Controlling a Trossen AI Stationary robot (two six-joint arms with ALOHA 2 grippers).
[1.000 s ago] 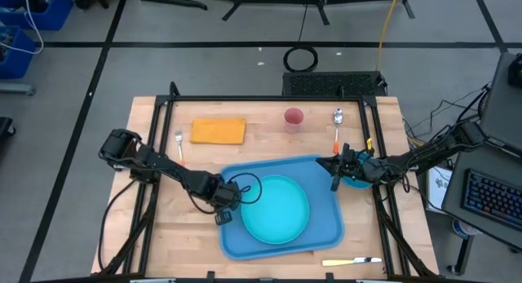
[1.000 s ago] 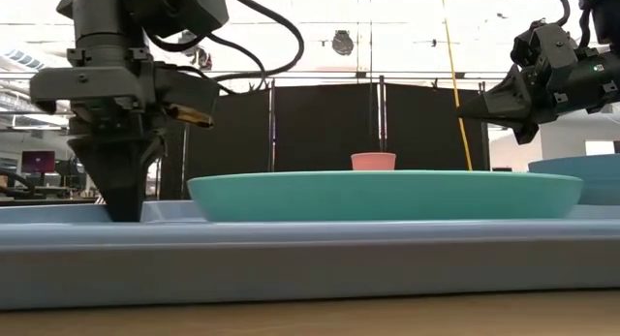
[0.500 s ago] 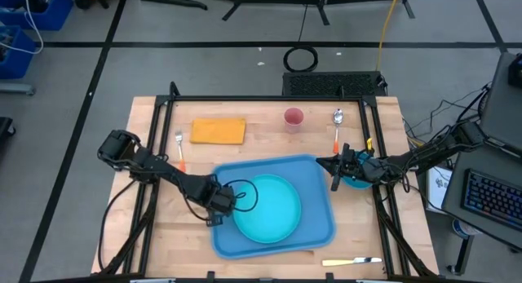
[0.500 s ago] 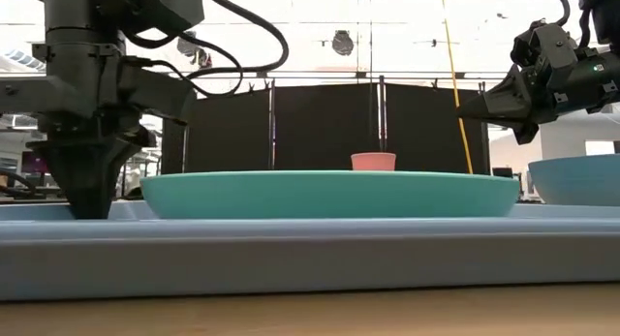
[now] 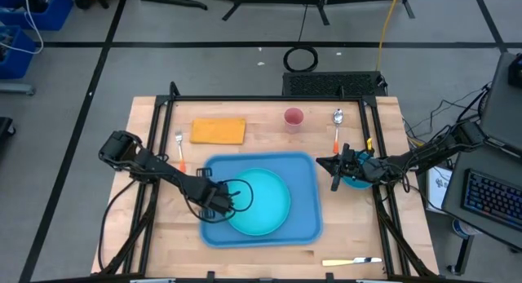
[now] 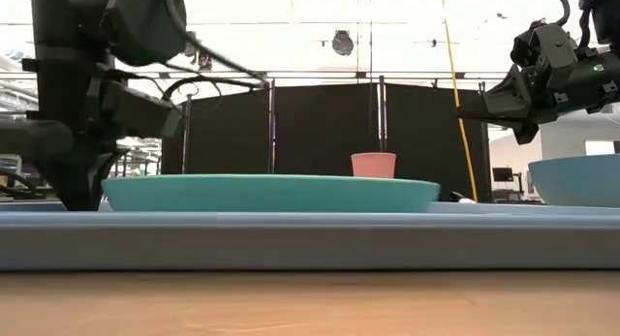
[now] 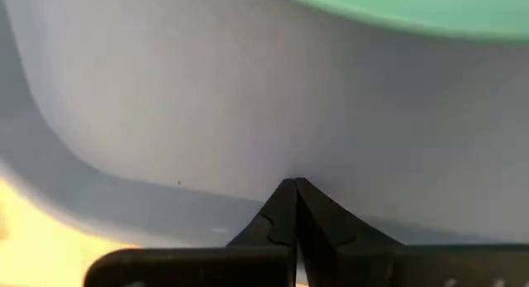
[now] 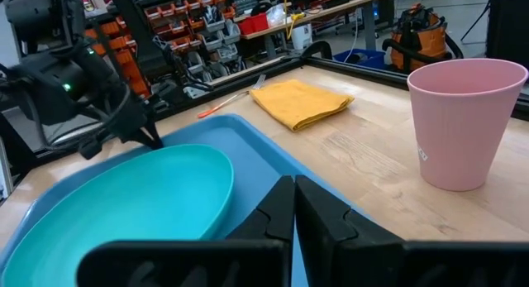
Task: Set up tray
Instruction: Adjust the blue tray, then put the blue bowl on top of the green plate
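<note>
Light-blue plastic tray (image 5: 306, 226) is lying mid-bench, carrying a teal plate (image 5: 261, 203). The left hand (image 5: 214, 203) is sitting at its left rim; its wrist view is showing the fingers (image 7: 281, 217) pressed together, though whether they are pinching the rim is unclear. The right hand (image 5: 336, 170), fingers likewise clenched, is hovering just beyond the tray's right edge, over a blue bowl (image 6: 579, 179). Bare wood is lying open behind the tray, before the orange napkin (image 5: 218, 130) and pink cup (image 5: 294, 117).

The large light-blue rectangular plastic tray (image 5: 306, 226) carries a round teal plate (image 5: 263, 203). On the pale wooden table (image 5: 155, 128) lie a flat orange-yellow cloth napkin (image 5: 218, 130) and a small pink plastic cup (image 5: 294, 117). A fork (image 5: 179, 149) and spoon (image 5: 337, 128) have orange handles, seemingly plastic. Both arms are dark.
</note>
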